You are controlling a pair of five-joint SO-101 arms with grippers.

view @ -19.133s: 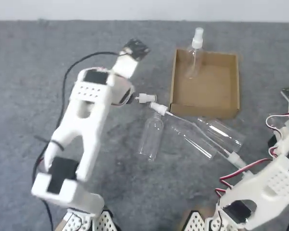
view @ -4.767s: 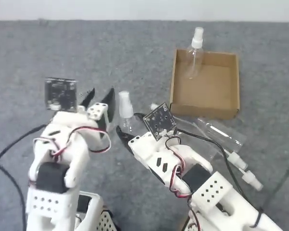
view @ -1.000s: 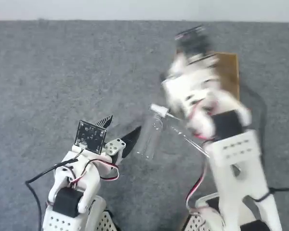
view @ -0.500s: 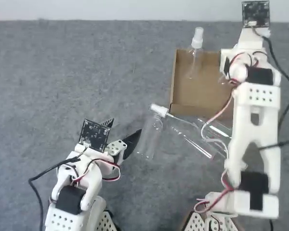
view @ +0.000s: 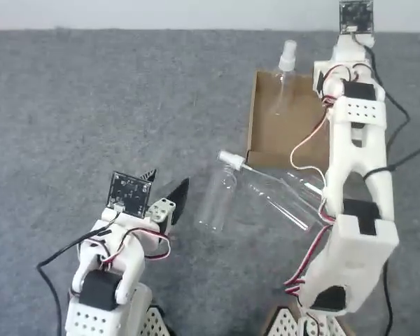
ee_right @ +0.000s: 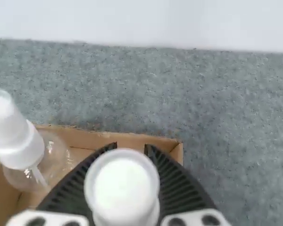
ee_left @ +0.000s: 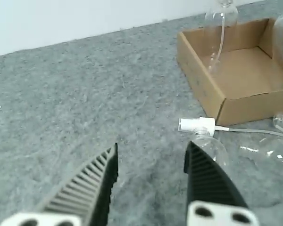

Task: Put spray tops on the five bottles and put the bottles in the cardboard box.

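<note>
The right claw [ee_right: 130, 149] is clamped on a clear bottle [ee_right: 121, 184] that has a white spray top on it; the two black jaws hug the bottle on either side, just under the round cap. In the right wrist view the bottle hangs straight below the claw, over the cardboard box [ee_right: 114, 137], close to the box's far wall. Just beside this claw, in the far corner of the box, stands a second capped bottle [ee_right: 20, 149], upright and leaning a little against the wall; the high view shows it at the same corner [view: 283, 82].

The left claw [ee_left: 151, 147] has its jaws spread wide apart with nothing between them. It hangs low over the grey table [view: 91, 105], well apart from the box [view: 287, 140]. Just ahead of its one jaw lies a bare bottle [ee_left: 208, 147] on its side, the open neck pointing away from the claw. In the high view this bottle [view: 218, 196] lies just beside the claw [view: 169, 178]. Beyond the neck, a little farther from the claw, a loose spray top [ee_left: 196, 125] lies on the table with its thin tube running off toward the box's near wall [ee_left: 247, 109]. Farther from the left claw, another clear bottle [view: 274, 193] lies on the table just in front of the box.
</note>
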